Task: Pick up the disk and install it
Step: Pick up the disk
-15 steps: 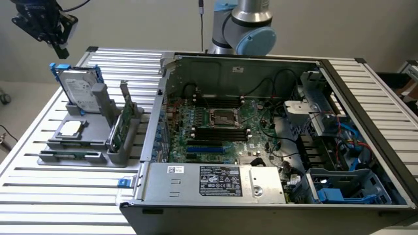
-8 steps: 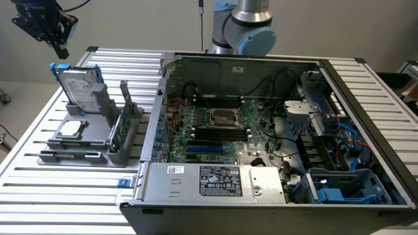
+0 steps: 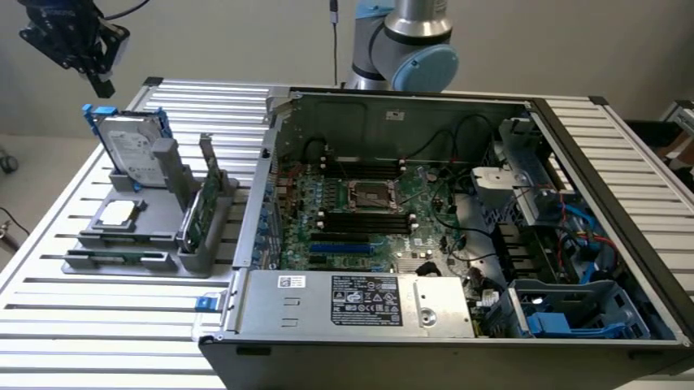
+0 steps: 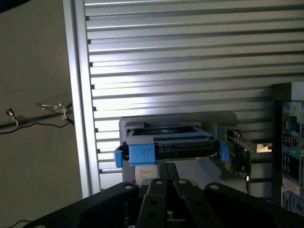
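Observation:
The disk [image 3: 132,146] is a silver-grey drive with a white label in a bright blue carrier. It stands on edge in a grey holder [image 3: 162,175] at the exterior view's left. In the wrist view the disk [image 4: 168,147] shows edge-on from above, blue at both ends. My black gripper [image 3: 101,85] hangs in the air above the disk's far upper corner, apart from it. Its fingers [image 4: 159,190] are shut together with nothing between them.
A grey fixture [image 3: 76,262] also carries a small square silver chip [image 3: 117,213] and an upright green circuit card [image 3: 201,207]. An open computer case [image 3: 252,207] lies to the exterior view's right, with blue drive bays [image 3: 564,317] at its near right corner. Everything rests on a slatted metal table [image 3: 65,325].

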{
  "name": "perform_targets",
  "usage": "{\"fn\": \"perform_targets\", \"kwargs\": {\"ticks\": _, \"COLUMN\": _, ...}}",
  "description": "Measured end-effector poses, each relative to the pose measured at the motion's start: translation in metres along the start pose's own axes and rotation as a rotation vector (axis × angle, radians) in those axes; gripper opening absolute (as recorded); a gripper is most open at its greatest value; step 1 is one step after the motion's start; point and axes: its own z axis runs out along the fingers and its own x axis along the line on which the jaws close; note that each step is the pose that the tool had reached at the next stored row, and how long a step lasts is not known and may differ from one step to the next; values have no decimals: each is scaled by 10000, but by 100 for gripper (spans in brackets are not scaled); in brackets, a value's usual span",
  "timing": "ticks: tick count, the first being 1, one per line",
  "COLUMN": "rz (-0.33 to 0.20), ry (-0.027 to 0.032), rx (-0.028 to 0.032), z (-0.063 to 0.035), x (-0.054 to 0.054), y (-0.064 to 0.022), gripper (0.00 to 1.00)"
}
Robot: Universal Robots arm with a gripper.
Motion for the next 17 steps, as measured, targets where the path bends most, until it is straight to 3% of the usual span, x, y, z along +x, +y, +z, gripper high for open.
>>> {"fn": "perform_targets", "kwargs": {"ticks": 6, "rz": -817, "ry": 2, "rx": -200, "z": 8, "x": 0, "y": 1, "gripper": 11}}
{"fn": "perform_targets", "kwargs": {"ticks": 17, "rz": -2674, "ry": 55, "rx": -263, "z": 9, "x": 1, "y": 1, "gripper": 11}}
